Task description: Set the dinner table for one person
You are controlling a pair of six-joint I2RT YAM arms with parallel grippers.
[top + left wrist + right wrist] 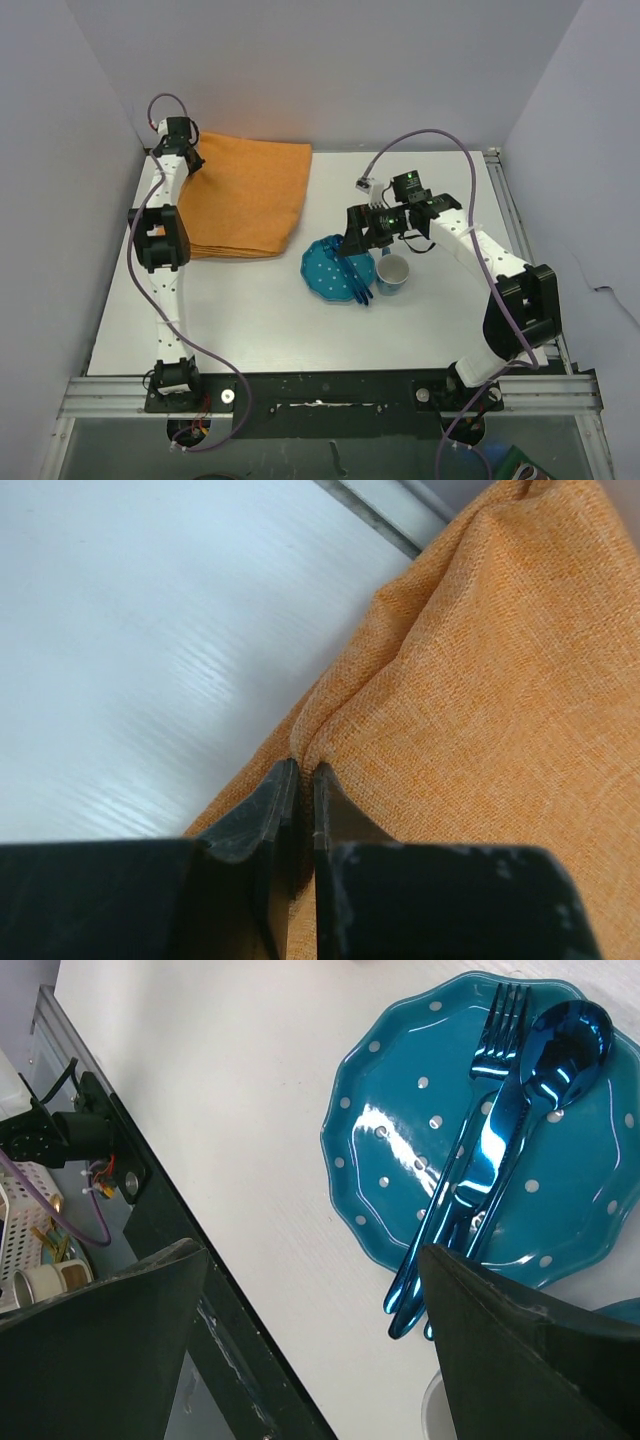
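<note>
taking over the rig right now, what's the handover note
Left claw: shut, pinching the edge of the orange cloth, far left of the table.
Right claw: open, empty, over the right side of the plate.
Things: plate mid-table, fork and spoon lying on it; cup just right of it.
Done: nothing laid out yet; cloth folded.
Left: probably spread cloth, then arrange plate, cutlery, cup.

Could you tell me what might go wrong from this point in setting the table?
The left jaws are pinched shut on one corner of the folded orange cloth; pulling may drag it bunched into the blue plate beside it. The fork and spoon lie loose, handles overhanging the rim, so the open right jaws above could nudge them off or bump the cup.
</note>
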